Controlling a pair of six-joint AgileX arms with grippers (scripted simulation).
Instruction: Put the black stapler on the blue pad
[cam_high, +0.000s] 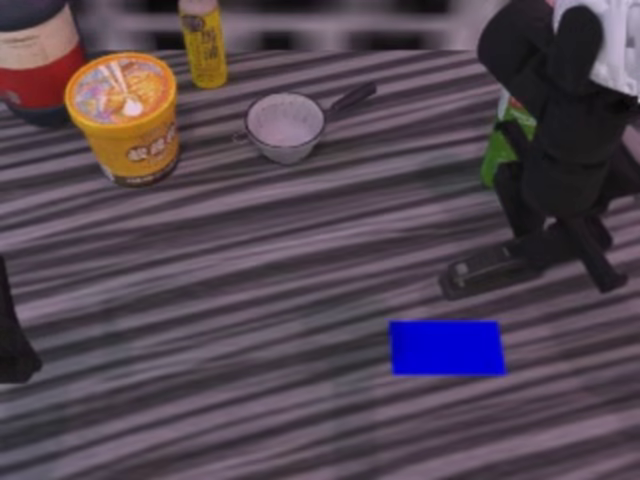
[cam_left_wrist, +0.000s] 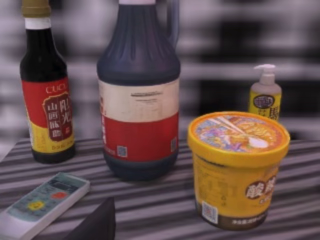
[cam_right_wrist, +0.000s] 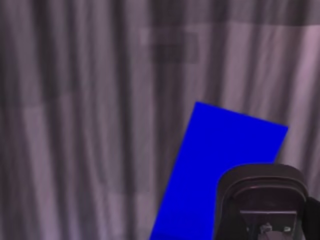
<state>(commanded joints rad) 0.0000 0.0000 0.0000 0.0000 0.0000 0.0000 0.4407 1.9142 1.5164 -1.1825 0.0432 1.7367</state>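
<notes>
- The black stapler (cam_high: 490, 270) is held up off the striped desk (cam_high: 250, 280) by the right gripper at the right side of the top view, just beyond the blue pad (cam_high: 447, 347) and apart from it; none of it overlaps the blue yet.
- The right end effector (cam_high: 578, 255) stands over the stapler's right end. Its fingers are pinching the stapler, and the right wrist view shows the stapler's rounded end (cam_right_wrist: 262, 202) close up, with the pad (cam_right_wrist: 220, 170) behind it.
- Main risk, as I judge it: the hold sits at one end and not at the middle. A slim long body taken off-centre could swing or droop when raised, and land skewed or half off the pad.
- The stapler looks about as long as the pad is wide, so there is little margin; a small turn in the grasp could leave an end hanging over the edge.
- A green packet (cam_high: 500, 140) stands close behind the right arm; a wide swing could knock it.
- The left end effector (cam_high: 15, 345) is parked at the left edge, well away. Its wrist view shows only the noodle cup (cam_left_wrist: 237, 167), sauce jug (cam_left_wrist: 139, 90), soy bottle (cam_left_wrist: 46, 90), pump bottle (cam_left_wrist: 265, 97) and remote (cam_left_wrist: 42, 202), and its finger state is not visible.
</notes>
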